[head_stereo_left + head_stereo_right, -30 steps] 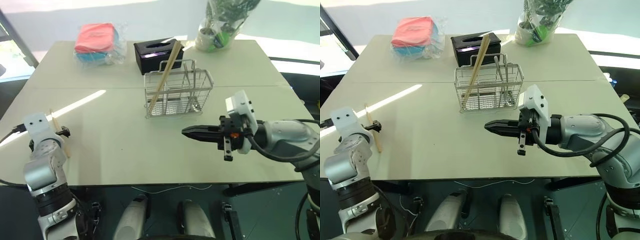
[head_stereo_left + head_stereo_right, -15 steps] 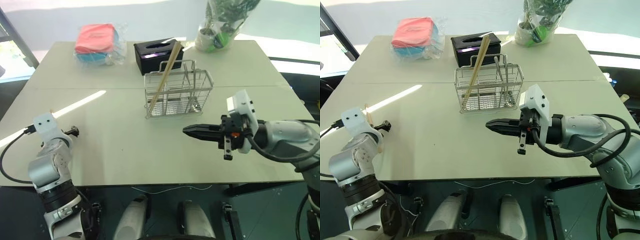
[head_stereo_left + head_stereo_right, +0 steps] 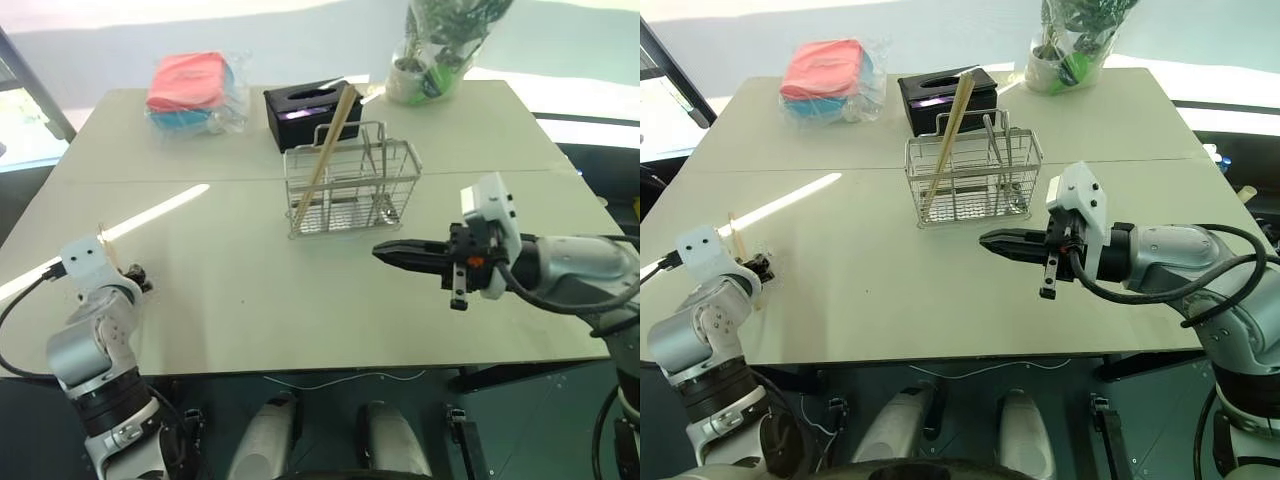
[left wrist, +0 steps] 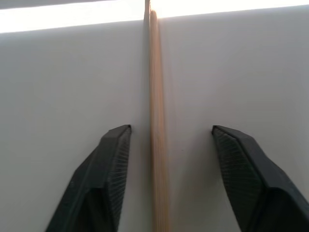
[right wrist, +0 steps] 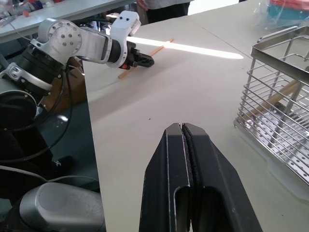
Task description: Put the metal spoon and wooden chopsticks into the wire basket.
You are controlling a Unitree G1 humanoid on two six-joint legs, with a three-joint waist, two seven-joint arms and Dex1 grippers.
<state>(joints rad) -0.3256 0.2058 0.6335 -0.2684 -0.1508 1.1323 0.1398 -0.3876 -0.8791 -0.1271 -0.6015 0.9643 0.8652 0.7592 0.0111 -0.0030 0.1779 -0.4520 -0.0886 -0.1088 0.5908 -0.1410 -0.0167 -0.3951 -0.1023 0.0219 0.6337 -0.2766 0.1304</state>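
Since a second ago the left tool (image 4: pixel 169 140) has narrowed its spread and now straddles a wooden chopstick (image 4: pixel 157 121) lying flat on the bench (image 3: pixel 250 270) near the left edge; its ribbed black fingers (image 4: pixel 108 159) stand apart on either side, not touching the stick. The stick's near end is hidden under the tool in the head views. The right tool (image 3: pixel 385 252) hovers over the bench, fingers pressed together, empty. Another pair of chopsticks (image 3: pixel 320 160) leans tilted in the wire basket (image 3: pixel 350 190), a silver mesh rack; the metal spoon (image 3: pixel 1002 165) stands among its wires, hard to make out. Behind sit a black tissue box (image 3: pixel 300 105), a bagged pink and blue bundle (image 3: pixel 190 85) and a wrapped plant (image 3: pixel 440 50).
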